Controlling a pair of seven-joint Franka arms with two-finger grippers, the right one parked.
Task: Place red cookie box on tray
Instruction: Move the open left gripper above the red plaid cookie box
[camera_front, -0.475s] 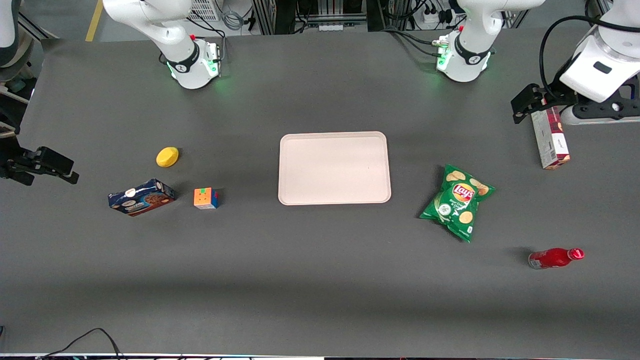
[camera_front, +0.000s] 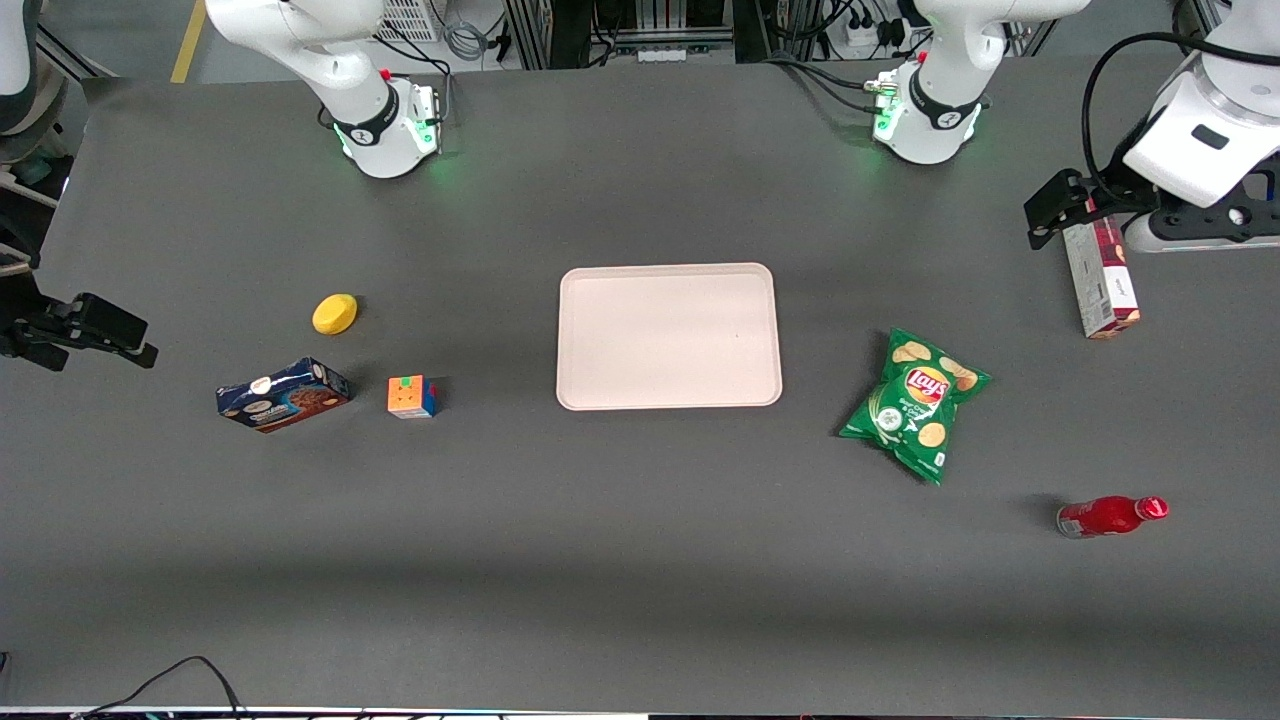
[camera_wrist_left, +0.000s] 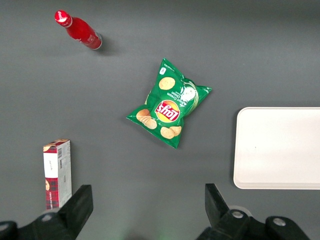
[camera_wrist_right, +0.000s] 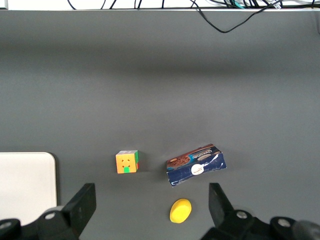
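Note:
The red cookie box (camera_front: 1100, 278) lies flat on the table toward the working arm's end, dark red plaid with a pale side. The same box (camera_wrist_left: 56, 172) shows in the left wrist view just outside one finger (camera_wrist_left: 80, 207), not between the fingers. The left gripper (camera_front: 1058, 205) hovers over the box's end that is farther from the front camera. In the wrist view this gripper (camera_wrist_left: 148, 207) is open wide with only bare table in its gap. The pale pinkish tray (camera_front: 668, 335) lies empty at the table's middle, and its edge (camera_wrist_left: 280, 150) shows in the wrist view.
A green chips bag (camera_front: 915, 403) lies between the tray and the cookie box. A red bottle (camera_front: 1110, 516) lies nearer the front camera. Toward the parked arm's end sit a yellow lump (camera_front: 334, 313), a colour cube (camera_front: 411, 396) and a dark blue cookie box (camera_front: 283, 394).
The left arm's wrist has shifted very slightly above the cookie box. The box and the other objects have not moved.

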